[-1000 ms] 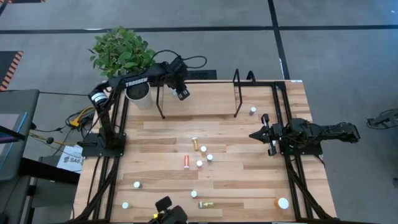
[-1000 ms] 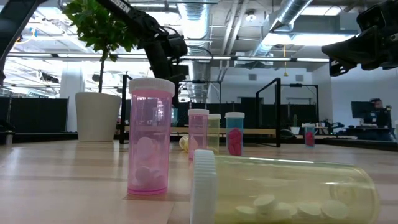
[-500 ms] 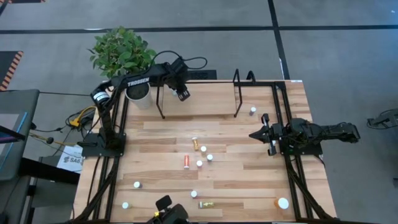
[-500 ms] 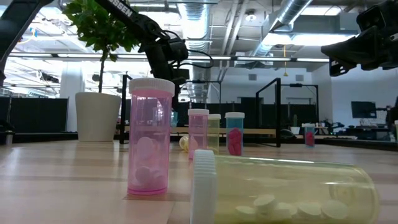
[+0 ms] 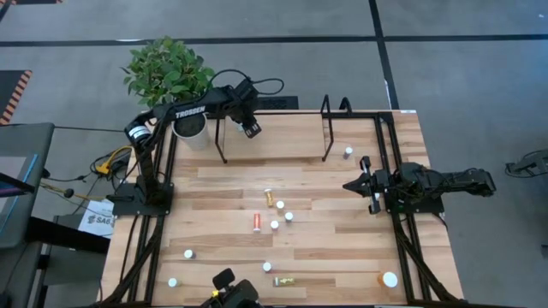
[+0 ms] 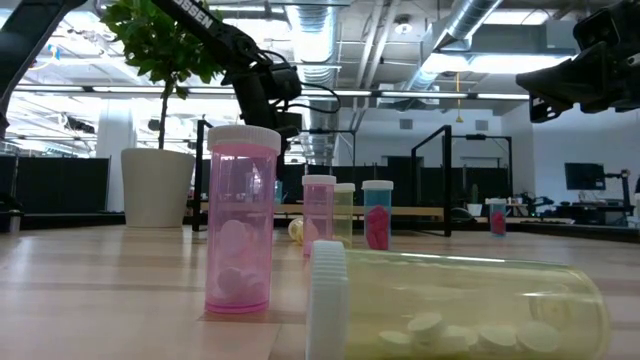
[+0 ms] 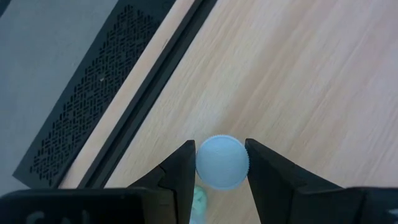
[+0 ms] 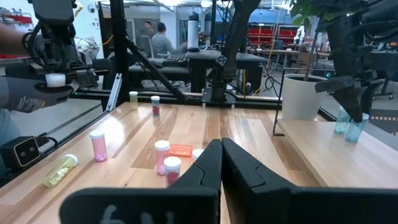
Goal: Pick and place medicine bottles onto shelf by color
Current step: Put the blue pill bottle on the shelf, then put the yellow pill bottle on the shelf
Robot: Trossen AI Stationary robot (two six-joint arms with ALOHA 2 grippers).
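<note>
The left end effector [image 5: 249, 128] hangs over the left end of the shelf [image 5: 282, 137], at the far side of the bench [image 5: 342, 248] by the plant [image 5: 167, 73]. It pinches a small bottle [image 7: 222, 162] by its round white cap, one finger on each side. From the right wrist view the bottle looks pale green or blue, and another like it seems to stand just beside it on the shelf board. So the step in hand looks like putting a bottle down with others of its color. The held bottle stands straight up, cap at the top, its long side running up and down. The next move would be to lower it until its bottom sits flat on the board, near its twin but not bumping it, and then let the fingers spread. In the middle of the bench a red bottle [image 5: 257, 222] lies on its side and several white-capped ones stand near it. On the right, the right end effector [image 5: 360, 184] waits above the bench edge, its fingers pressed together and holding nothing.
</note>
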